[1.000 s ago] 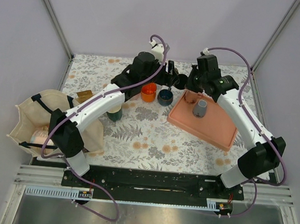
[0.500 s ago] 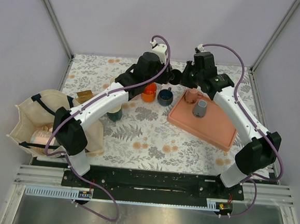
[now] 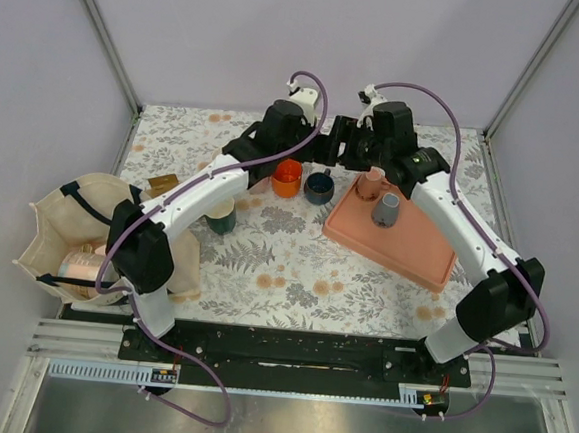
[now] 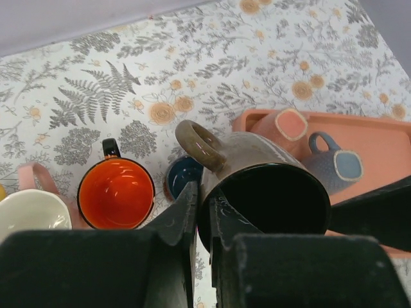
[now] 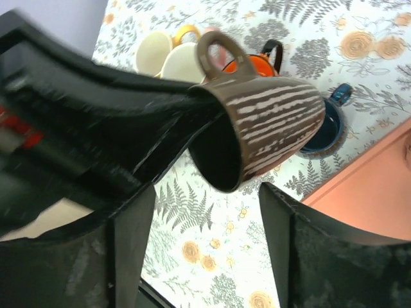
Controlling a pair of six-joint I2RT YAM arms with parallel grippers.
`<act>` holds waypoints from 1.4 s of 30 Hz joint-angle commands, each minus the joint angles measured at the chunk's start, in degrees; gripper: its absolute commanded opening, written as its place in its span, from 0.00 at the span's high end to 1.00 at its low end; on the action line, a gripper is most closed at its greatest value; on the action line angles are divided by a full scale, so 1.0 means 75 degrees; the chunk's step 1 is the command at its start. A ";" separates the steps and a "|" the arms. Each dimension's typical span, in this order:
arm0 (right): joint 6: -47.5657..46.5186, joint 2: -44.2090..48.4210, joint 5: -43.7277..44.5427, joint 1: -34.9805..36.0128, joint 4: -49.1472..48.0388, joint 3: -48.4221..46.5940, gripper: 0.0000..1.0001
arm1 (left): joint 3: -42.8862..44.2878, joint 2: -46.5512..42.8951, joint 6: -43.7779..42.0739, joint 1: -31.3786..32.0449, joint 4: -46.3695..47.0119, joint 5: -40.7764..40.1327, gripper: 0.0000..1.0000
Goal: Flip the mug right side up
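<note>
The flowered table (image 3: 296, 267) carries a pink tray (image 3: 407, 248) on the right. Over the far side, the left gripper (image 4: 204, 204) pinches the rim of the brown mug (image 4: 257, 157), held in the air and tipped sideways, handle up. The right gripper (image 5: 205, 192) hangs close by, fingers spread wide.

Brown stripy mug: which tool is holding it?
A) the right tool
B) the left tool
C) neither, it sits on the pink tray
B: the left tool pinches the rim of the brown stripy mug in the air, while the right tool stands open.
</note>
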State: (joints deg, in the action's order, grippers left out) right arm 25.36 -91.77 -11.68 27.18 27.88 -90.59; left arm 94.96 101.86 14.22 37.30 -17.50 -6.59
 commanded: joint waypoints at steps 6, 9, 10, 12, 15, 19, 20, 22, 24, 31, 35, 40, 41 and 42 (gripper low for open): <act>-0.1097 0.1886 -0.1196 -0.0447 -0.0109 0.1213 0.18 | -0.0872 -0.1229 -0.2032 -0.0567 -0.0745 0.2658 1.00; -0.0700 0.2227 -0.1546 -0.1020 0.0021 0.1740 0.18 | -0.0511 -0.1324 -0.3217 -0.0567 -0.2302 0.2848 1.00; -0.0536 0.2309 -0.1594 -0.1196 0.0021 0.1951 0.18 | -0.0288 -0.1254 -0.3452 -0.0567 -0.2841 0.2801 1.00; -0.0464 0.2485 -0.1653 -0.1420 -0.0037 0.2338 0.13 | 0.0239 -0.1021 -0.3956 -0.0579 -0.4212 0.2742 1.00; -0.0628 0.2579 -0.1653 -0.1538 -0.0061 0.2691 0.09 | 0.0919 -0.0564 -0.4239 -0.0579 -0.5294 0.2299 1.00; -0.0652 0.2393 -0.1781 -0.1538 -0.0084 0.2598 0.09 | 0.0781 -0.0515 -0.4076 -0.0637 -0.5425 0.2004 1.00; -0.0628 0.2334 -0.1840 -0.1526 -0.0119 0.2574 0.09 | 0.0734 -0.0481 -0.4029 -0.0637 -0.5413 0.1980 1.00; -0.0593 0.2193 -0.1852 -0.1538 -0.0131 0.2504 0.09 | 0.0606 -0.0434 -0.4017 -0.0649 -0.5390 0.1899 1.00; -0.0569 0.2099 -0.1794 -0.1538 -0.0108 0.2446 0.09 | 0.0220 -0.0422 -0.4075 -0.0672 -0.5169 0.1735 1.00; -0.0593 0.1876 -0.2098 -0.1538 -0.0307 0.2375 0.08 | -0.0520 -0.0422 -0.3747 -0.0894 -0.4418 0.1230 1.00; -0.0593 0.1853 -0.1993 -0.1538 -0.0284 0.2375 0.08 | -0.0684 -0.0352 -0.3759 -0.1117 -0.4277 0.1277 1.00; -0.0593 0.1829 -0.2039 -0.1526 -0.0353 0.2410 0.07 | -0.1047 -0.0363 -0.3899 -0.1422 -0.3809 0.1371 1.00; -0.0593 0.1794 -0.2121 -0.1538 -0.0400 0.2433 0.07 | -0.1094 -0.0352 -0.3958 -0.1504 -0.3750 0.1382 1.00; -0.0593 0.1783 -0.2180 -0.1538 -0.0424 0.2410 0.07 | -0.1153 -0.0340 -0.4005 -0.1539 -0.3714 0.1394 1.00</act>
State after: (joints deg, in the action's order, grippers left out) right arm 20.84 -78.08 -25.39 15.59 27.88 -70.50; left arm 87.50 99.94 -14.72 27.16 -50.22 4.23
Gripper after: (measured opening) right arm 0.922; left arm 0.100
